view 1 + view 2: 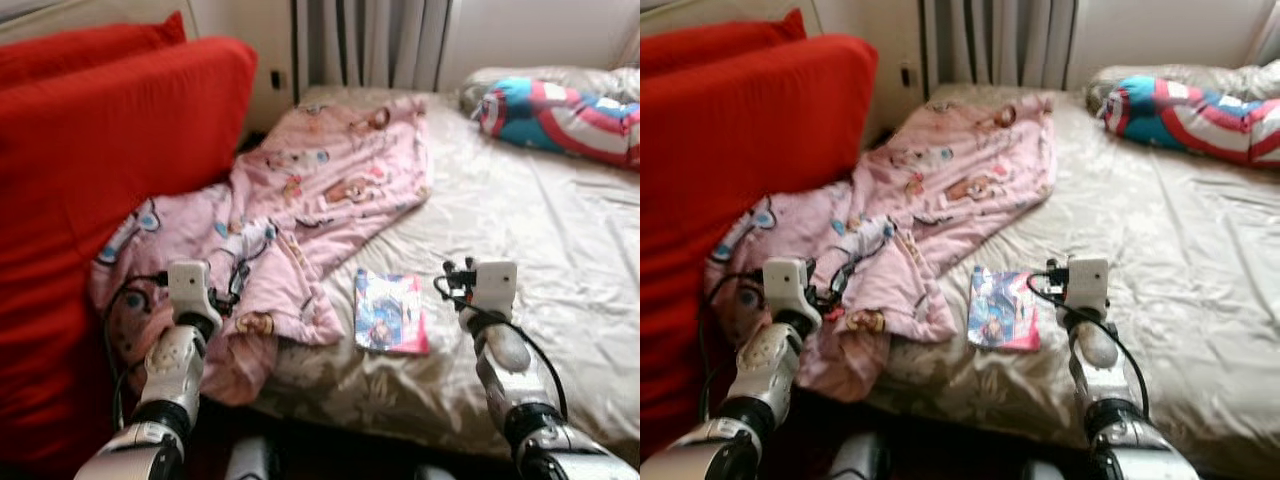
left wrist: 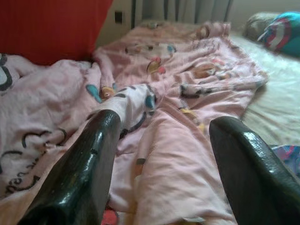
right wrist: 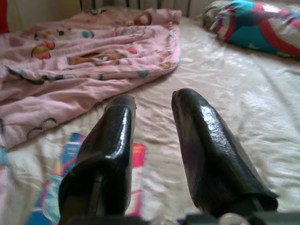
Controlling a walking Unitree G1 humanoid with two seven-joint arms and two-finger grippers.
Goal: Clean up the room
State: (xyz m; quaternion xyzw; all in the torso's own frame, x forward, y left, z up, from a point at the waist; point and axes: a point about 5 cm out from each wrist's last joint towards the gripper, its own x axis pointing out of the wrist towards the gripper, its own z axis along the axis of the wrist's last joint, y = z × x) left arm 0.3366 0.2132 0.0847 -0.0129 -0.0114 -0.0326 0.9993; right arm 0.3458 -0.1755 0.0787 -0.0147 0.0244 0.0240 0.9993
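A crumpled pink cartoon-print blanket (image 1: 310,190) lies across the left side of the bed, spilling toward its front edge. A colourful thin book (image 1: 390,312) lies flat on the beige sheet (image 1: 530,230) just right of the blanket's hem. My left gripper (image 2: 168,126) hovers low over the blanket's near folds, open wide, with nothing between its fingers. My right gripper (image 3: 152,101) is over the sheet just right of the book (image 3: 70,187), open with a narrower gap and holding nothing.
Two big red cushions (image 1: 100,170) stand against the left side, touching the blanket. A red, white and blue shield-print pillow (image 1: 565,115) lies at the bed's far right. Grey curtains (image 1: 370,40) hang behind the bed. Bare sheet spreads right of the book.
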